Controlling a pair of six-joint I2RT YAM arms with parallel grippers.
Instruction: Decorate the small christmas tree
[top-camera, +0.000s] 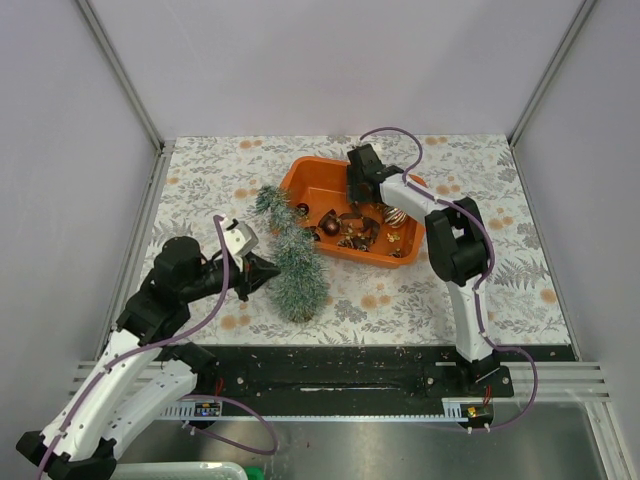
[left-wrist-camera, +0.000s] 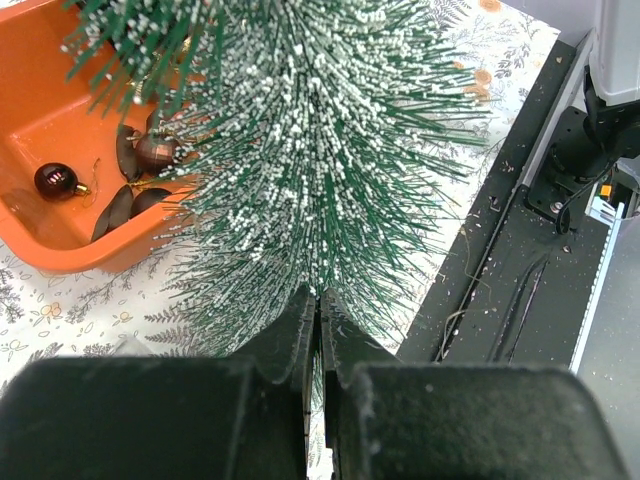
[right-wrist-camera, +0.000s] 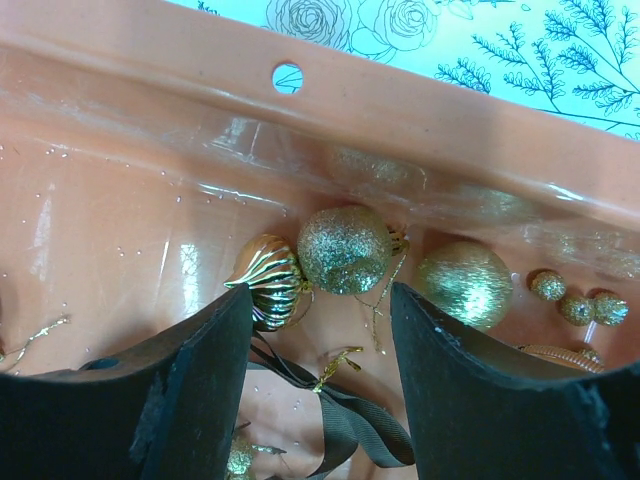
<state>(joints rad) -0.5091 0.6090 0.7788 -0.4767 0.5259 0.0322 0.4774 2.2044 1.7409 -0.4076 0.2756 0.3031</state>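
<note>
**Surface and enclosure.** The bench (top-camera: 470, 300) is covered with a pale cloth printed with flowers and ferns. Plain white walls (top-camera: 330, 60) on metal posts close it in on three sides. A black base strip (top-camera: 330, 378) runs along the near edge and carries both arms.

**Task item.** The small christmas tree (top-camera: 290, 255) lies slanted left of centre. Its narrow end is at the left corner of the orange tray (top-camera: 310, 178) and its wide end points toward the near edge.

**Left arm.** The left gripper (top-camera: 266, 272) meets the tree from the left, at its wide end. In the left wrist view its jaws are clenched to a thin slit just where the frosted needles converge, grasping the tree there. The stem itself is buried in bristles.

**Right arm.** The right gripper (right-wrist-camera: 320, 295) reaches down into the far part of the tray with its jaws released and spread wide, holding nothing. Beyond the gap, against the tray wall, sit a glittered gold bauble (right-wrist-camera: 343, 248), a ribbed gold bauble (right-wrist-camera: 268, 280) touching its left side, and a brushed gold bauble (right-wrist-camera: 465, 283) just to the right. A dark ribbon (right-wrist-camera: 345, 435) lies below them on the tray floor.

**Hidden or unclear.**
- In the left wrist view the tree covers much of the tray and its upper end is cut off by the frame. A dark red bauble (left-wrist-camera: 55, 180) shows in the uncovered part.
- From overhead the tray's contents read only as small dark and gold shapes.
- From overhead the right fingertips cannot be made out.
- In the right wrist view the black fingers mask the lower tray floor.
</note>
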